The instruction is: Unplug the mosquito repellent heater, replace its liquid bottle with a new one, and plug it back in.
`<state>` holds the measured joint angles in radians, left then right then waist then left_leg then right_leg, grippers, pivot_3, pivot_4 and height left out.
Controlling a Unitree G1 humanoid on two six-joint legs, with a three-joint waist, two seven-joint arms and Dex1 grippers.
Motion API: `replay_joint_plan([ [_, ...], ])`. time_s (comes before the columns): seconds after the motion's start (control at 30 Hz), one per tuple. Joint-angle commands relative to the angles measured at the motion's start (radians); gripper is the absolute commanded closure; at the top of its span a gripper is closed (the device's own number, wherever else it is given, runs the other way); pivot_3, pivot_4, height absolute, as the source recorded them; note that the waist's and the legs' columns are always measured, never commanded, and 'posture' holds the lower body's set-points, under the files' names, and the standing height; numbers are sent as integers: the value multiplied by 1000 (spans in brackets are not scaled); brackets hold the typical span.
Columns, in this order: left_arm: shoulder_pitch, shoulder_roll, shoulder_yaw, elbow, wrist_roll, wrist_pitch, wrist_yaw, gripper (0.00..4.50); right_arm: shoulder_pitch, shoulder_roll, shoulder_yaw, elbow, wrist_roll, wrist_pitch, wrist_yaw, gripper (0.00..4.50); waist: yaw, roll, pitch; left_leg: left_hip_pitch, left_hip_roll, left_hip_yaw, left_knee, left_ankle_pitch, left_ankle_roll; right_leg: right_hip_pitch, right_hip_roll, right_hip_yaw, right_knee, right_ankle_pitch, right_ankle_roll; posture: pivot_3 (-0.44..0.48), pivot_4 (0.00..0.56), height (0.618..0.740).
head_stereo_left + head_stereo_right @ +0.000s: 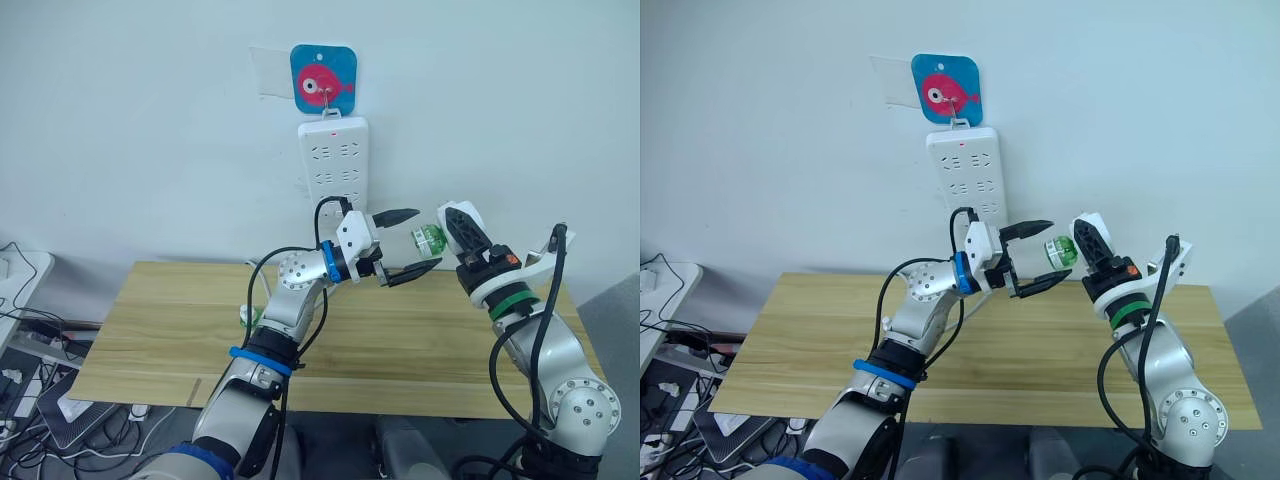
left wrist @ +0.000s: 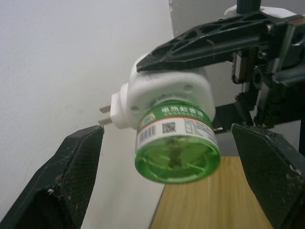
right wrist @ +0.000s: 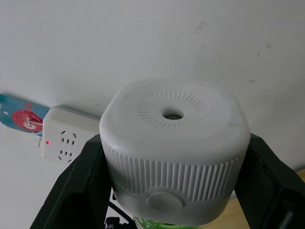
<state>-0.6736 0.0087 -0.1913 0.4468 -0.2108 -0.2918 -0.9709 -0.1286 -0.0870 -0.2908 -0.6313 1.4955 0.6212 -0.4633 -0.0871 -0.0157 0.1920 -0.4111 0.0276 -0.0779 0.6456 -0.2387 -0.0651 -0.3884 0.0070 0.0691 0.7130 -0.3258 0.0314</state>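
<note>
Left pincer (image 1: 402, 247): spread wide, empty | right pincer (image 3: 171, 191): clamped on mosquito repellent heater (image 2: 167, 102), unplugged, mid-air above wooden counter (image 1: 150, 330) | power strip (image 1: 334, 165): hung on white wall (image 1: 130, 120), fish hook (image 1: 323, 81) above.

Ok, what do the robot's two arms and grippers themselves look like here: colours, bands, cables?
Both arms are silver-grey metal with round, bolted joint housings and loose black cables looping alongside. The left arm has blue bands at forearm and wrist, then a white housing carrying the left gripper with two black tapered fingers. The right arm wears a green band with an orange mark above it; the right gripper also has black fingers, mesh-textured inside.
</note>
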Motion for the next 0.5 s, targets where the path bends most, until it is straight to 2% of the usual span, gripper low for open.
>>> replay_joint_plan([
  [0.03, -28, -15, -3, -2, 1, -23, 10, 14, 3, -23, 21, -55, 27, -43, 3, 1468, 0, 0, 0, 0, 0, 0, 0, 0, 0, 0, 0, 0, 0, 0, 0, -79, 143, 740],
  [0.23, -34, -19, -3, 9, 0, -32, 4, 14, -1, -47, 56, -57, 36, -85, -6, 1468, 0, 0, 0, 0, 0, 0, 0, 0, 0, 0, 0, 0, 0, 0, 0, -79, 143, 740],
  [0.33, -32, -19, -2, 11, 2, -37, 7, 578, 2, -66, 65, -56, 39, -99, -7, 1468, 0, 0, 0, 0, 0, 0, 0, 0, 0, 0, 0, 0, 0, 0, 0, -87, 142, 740],
  [0.5, -26, -16, 0, 1, -4, -33, 7, 2113, -2, -85, 80, -56, 45, -123, -13, 1468, -1, 0, 0, 0, 0, 0, 0, 0, 0, 0, 0, 0, 0, 0, 0, -87, 142, 740],
])
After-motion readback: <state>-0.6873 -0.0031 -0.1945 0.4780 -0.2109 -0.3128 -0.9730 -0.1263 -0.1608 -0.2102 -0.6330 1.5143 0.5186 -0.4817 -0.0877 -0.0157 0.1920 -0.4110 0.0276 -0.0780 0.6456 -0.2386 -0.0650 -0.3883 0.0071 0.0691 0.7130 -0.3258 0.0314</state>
